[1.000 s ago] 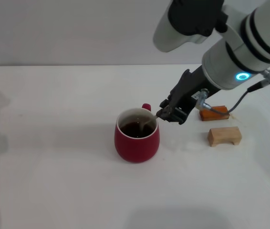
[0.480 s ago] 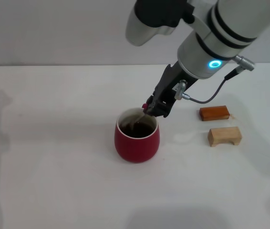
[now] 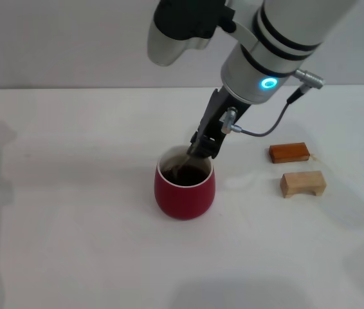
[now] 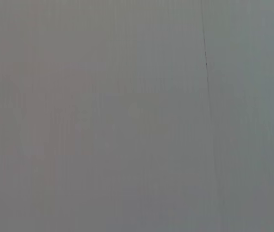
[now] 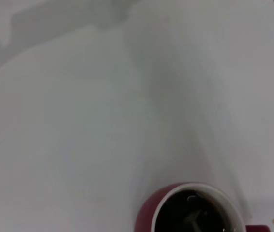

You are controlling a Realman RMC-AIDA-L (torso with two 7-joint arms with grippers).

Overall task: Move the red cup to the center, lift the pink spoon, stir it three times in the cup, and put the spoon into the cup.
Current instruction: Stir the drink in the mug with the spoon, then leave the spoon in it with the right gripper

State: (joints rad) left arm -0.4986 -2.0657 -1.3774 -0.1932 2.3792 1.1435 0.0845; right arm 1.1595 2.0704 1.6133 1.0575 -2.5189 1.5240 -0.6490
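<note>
Where rounded glossy red cup [image 3: 184, 192], slim spoon [image 3: 183, 166]

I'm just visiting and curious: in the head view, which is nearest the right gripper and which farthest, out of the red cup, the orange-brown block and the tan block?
From the right gripper, poised over the cup's rim:
1. The red cup, directly beneath it, mid-table.
2. The orange-brown block, off to the robot's right.
3. The tan block, also right, slightly nearer the robot, a little farther than the orange-brown one.

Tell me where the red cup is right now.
In the head view the red cup stands near the table's middle, directly under the right gripper, with the orange-brown block and tan wooden block off to its right.
</note>
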